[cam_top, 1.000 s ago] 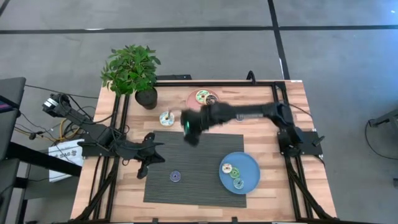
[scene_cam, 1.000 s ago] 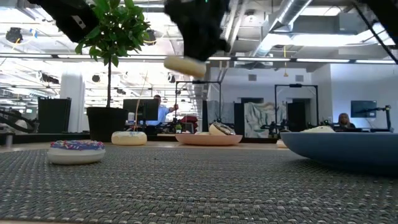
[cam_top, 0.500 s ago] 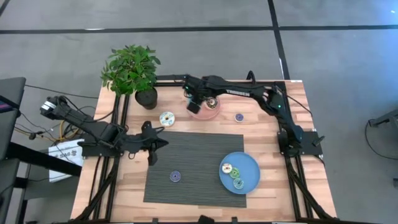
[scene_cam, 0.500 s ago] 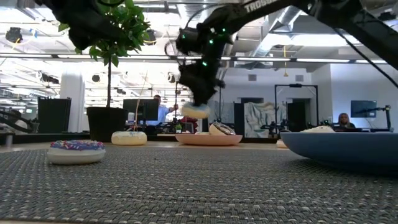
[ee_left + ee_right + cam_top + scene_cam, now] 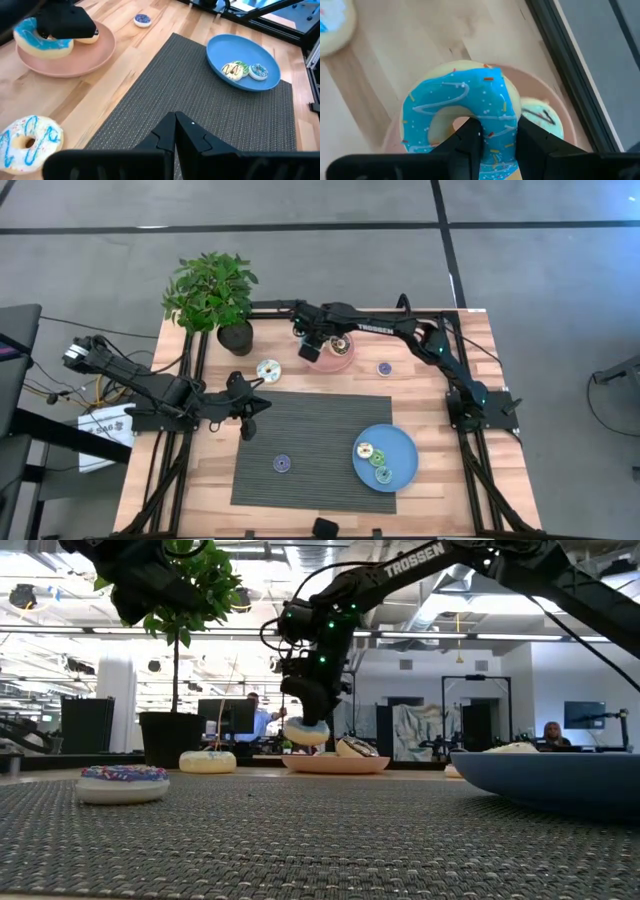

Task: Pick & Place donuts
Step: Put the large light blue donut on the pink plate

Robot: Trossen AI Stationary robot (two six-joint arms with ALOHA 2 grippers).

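Observation:
My right gripper [image 5: 312,347] hangs over the pink plate [image 5: 343,358] at the table's far side, shut on a large cyan-iced donut [image 5: 451,102]. In the low view that donut [image 5: 305,732] hangs just above the plate [image 5: 335,765]. A cream donut with brown lines [image 5: 540,117] lies on the plate beside it. My left gripper [image 5: 175,125] is shut and hovers at the mat's far left corner [image 5: 247,404]. A white donut with cyan squiggles [image 5: 268,370] lies on the wood; a purple one [image 5: 282,464] lies on the mat. My right gripper pinches the cyan donut's ring wall [image 5: 496,116], one finger [image 5: 470,137] in the hole and the other [image 5: 532,142] outside. The fingers come from above, pointing down. The donut hangs nearly level below them, just above the pink plate.
A blue plate [image 5: 386,457] with three small donuts sits at the mat's right near corner. A small purple donut [image 5: 384,368] lies on the wood right of the pink plate. A potted plant [image 5: 212,295] stands at the far left corner. The dark mat [image 5: 320,430] has bare room in its middle.
My right gripper has carried the cyan donut from above the mat's far edge toward the table's far edge and come down over the pink plate, the donut now just above it. My left gripper has drifted a little toward the far edge.

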